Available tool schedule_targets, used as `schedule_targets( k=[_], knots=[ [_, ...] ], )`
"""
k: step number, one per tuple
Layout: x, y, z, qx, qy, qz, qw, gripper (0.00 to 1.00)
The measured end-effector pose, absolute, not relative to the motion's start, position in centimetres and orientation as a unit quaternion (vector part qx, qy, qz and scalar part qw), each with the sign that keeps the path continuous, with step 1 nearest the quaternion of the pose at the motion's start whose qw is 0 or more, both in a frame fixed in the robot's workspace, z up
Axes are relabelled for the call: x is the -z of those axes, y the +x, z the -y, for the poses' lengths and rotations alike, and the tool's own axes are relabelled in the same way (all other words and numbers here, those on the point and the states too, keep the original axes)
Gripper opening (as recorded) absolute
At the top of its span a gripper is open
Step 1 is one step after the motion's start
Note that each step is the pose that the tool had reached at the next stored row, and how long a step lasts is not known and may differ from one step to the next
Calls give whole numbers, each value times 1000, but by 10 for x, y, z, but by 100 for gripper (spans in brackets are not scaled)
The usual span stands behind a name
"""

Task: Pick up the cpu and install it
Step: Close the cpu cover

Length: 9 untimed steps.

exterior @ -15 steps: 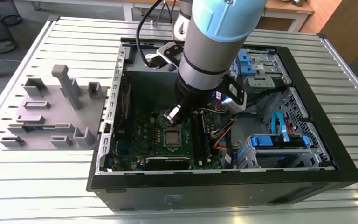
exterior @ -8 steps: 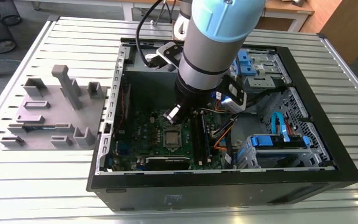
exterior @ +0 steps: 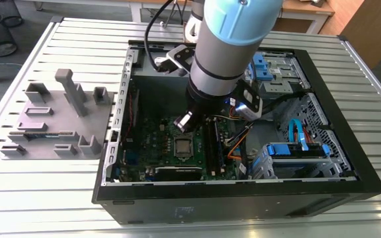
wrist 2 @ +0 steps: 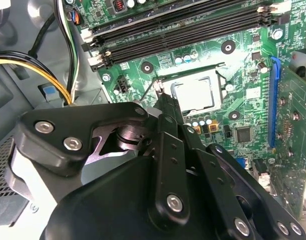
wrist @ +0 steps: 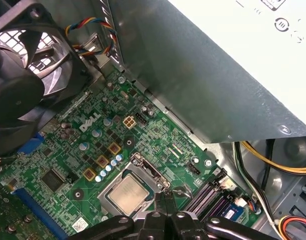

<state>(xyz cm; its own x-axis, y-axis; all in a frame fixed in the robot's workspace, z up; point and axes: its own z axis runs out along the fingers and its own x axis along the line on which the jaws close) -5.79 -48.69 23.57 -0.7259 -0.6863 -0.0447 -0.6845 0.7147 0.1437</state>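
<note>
The cpu, a small square chip with a silvery top, lies flat in the socket on the green motherboard inside the open computer case. A metal socket frame surrounds it. My gripper hangs a little above the board, just beside the socket's edge. Its black fingers are shut together with nothing between them, and they are apart from the chip.
The grey power supply box and a black fan flank the board. Memory slots run beside the socket, with yellow and black cables nearby. A blue-handled drive cage fills the case's right. A grey fixture stands on the table.
</note>
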Motion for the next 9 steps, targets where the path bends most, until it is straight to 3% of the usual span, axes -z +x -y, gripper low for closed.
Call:
schedule_targets(
  k=[9],
  knots=[
    [-232,-63,487,75,370,926,6,11]
  ],
)
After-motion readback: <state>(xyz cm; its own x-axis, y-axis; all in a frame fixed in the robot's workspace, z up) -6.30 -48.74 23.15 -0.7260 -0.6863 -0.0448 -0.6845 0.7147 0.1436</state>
